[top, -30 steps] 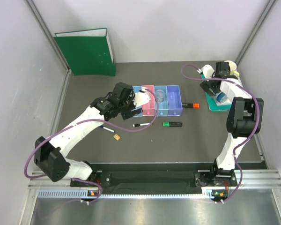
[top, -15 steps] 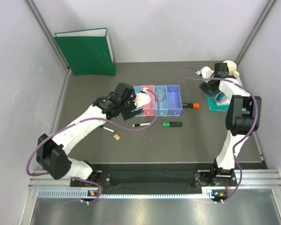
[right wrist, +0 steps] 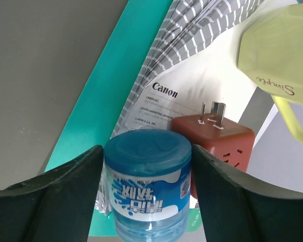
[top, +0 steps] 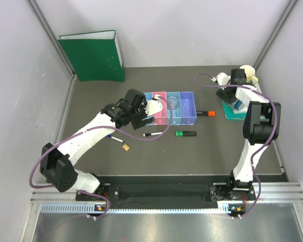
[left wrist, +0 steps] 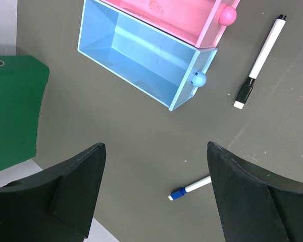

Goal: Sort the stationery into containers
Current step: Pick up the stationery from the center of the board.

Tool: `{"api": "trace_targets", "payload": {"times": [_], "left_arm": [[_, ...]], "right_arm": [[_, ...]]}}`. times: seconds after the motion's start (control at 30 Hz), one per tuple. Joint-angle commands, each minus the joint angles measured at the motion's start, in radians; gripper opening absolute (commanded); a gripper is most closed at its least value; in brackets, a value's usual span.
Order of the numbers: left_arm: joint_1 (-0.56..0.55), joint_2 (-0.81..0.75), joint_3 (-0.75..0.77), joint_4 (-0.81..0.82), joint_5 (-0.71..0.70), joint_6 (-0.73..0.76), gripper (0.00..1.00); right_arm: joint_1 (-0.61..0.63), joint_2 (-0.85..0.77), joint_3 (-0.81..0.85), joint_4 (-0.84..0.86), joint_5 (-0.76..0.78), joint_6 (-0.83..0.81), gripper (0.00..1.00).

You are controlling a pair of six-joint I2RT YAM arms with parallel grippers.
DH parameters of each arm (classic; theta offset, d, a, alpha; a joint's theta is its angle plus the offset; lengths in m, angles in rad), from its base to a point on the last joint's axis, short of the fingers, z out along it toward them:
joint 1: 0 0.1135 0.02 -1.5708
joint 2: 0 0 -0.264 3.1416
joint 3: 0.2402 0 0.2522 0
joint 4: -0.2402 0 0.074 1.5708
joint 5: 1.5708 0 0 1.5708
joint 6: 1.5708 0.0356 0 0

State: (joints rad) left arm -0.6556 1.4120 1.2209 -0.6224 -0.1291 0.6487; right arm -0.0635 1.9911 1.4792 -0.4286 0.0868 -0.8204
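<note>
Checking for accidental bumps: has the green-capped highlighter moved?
No. The highlighter lies in the same spot as before, just on the near side of the purple bin.

My four joined bins (top: 170,108) stand open-topped; a black-capped pen (top: 152,134), green-capped highlighter (top: 186,133) and tan square (top: 126,147) lie flat nearby.

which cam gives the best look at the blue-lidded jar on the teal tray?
Right wrist: the blue-lidded jar is close up, lid and label clear. Top external shows only a small blue spot on the teal tray, partly hidden. Left wrist misses it.
</note>
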Motion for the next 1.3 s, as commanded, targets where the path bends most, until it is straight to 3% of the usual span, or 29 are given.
{"api": "trace_targets", "payload": {"times": [0.0, 0.3, 0.4, 0.43, 0.53, 0.57, 0.93, 1.27], "left_arm": [[0.001, 0.008, 0.028, 0.018, -0.006, -0.006, 0.86], [0.001, 0.013, 0.037, 0.015, -0.01, 0.002, 0.86], [0.001, 0.012, 0.037, 0.015, -0.01, -0.001, 0.86], [-0.001, 0.013, 0.037, 0.013, -0.01, -0.001, 0.86], [0.001, 0.01, 0.038, 0.012, -0.006, -0.001, 0.86], [0.001, 0.008, 0.038, 0.009, -0.006, -0.001, 0.86], [0.001, -0.008, 0.04, -0.013, 0.029, -0.044, 0.86], [-0.001, -0.022, 0.069, -0.016, 0.071, -0.083, 0.85]], "right_arm": [[-0.002, 0.009, -0.039, -0.015, -0.016, 0.001, 0.65], [-0.004, 0.012, -0.054, -0.029, -0.007, -0.006, 0.64], [-0.004, 0.012, -0.059, -0.036, -0.007, -0.008, 0.49], [-0.004, 0.012, -0.057, -0.039, -0.007, -0.008, 0.35], [-0.004, 0.0, -0.057, -0.052, -0.007, -0.002, 0.17], [-0.002, -0.012, -0.056, -0.056, -0.009, -0.002, 0.15], [0.027, -0.169, -0.002, -0.136, -0.044, 0.081, 0.0], [0.037, -0.343, 0.026, -0.197, -0.082, 0.219, 0.0]]}}
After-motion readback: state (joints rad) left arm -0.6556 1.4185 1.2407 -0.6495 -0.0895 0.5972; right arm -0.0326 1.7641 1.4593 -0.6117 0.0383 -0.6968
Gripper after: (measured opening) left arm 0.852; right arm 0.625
